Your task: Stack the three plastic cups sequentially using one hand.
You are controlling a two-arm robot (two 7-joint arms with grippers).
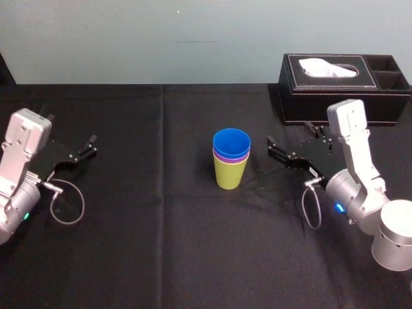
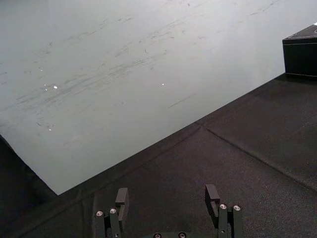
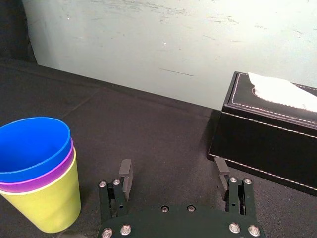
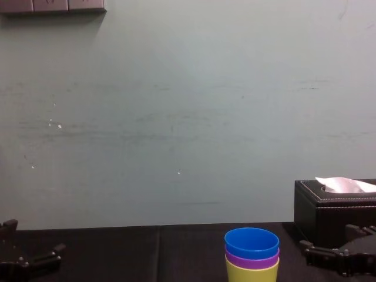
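- Blue cup (image 1: 232,142) nests in the purple cup (image 1: 230,156), of which just a rim band shows, inside the yellow-green cup (image 1: 230,174), mid bench (image 1: 161,248)
- Right end effector (image 3: 173,173) released, empty, near the stack, not touching
- Left end effector (image 2: 167,194) released, parked far left

Left arm (image 1: 19,161), right arm (image 1: 357,151): silver-grey rounded casings. Left gripper (image 2: 167,197), right gripper (image 3: 173,168): black, flat fingers, silver screws (image 3: 125,229) at bases. Grey cable (image 1: 82,203) loop at each wrist. Blue light (image 1: 339,207) on right joint.
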